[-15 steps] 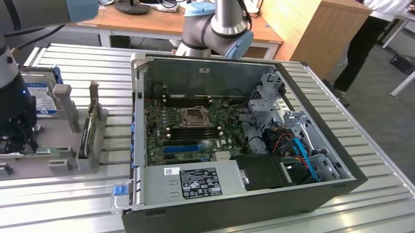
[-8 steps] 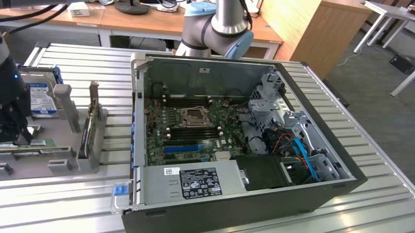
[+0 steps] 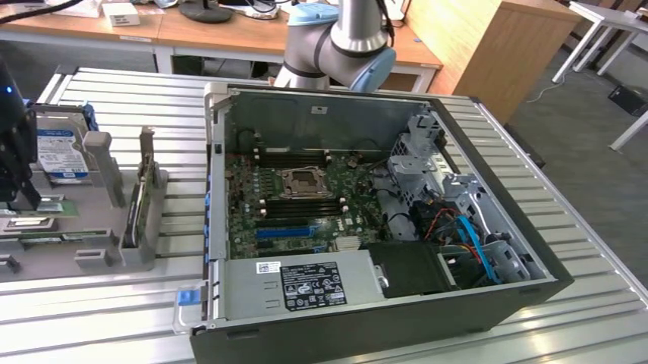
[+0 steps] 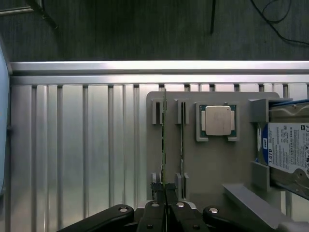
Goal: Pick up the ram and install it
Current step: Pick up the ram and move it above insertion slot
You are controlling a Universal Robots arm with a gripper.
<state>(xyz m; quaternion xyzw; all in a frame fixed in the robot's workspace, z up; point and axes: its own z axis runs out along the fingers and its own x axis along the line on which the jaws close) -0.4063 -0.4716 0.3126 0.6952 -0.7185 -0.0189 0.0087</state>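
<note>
The ram [image 4: 163, 145] is a thin green stick seen edge-on, held above the slots of a grey holder [image 4: 212, 164]. My gripper [image 4: 164, 189] is shut on its near end, with a black finger pressed against each side. A second stick [image 4: 181, 140] stands in the neighbouring slots. In the exterior view my gripper [image 3: 18, 199] hangs over the holder [image 3: 91, 235] at the far left. To its right lies the open computer case [image 3: 526, 288] with its motherboard [image 3: 303, 201] exposed.
On the holder sit a processor chip [image 4: 217, 121] and a blue-labelled hard drive [image 4: 289, 150]. An upright card with a metal bracket [image 3: 142, 197] stands between the holder and the case. The table is ribbed aluminium [image 4: 72, 145]. Desks stand behind it.
</note>
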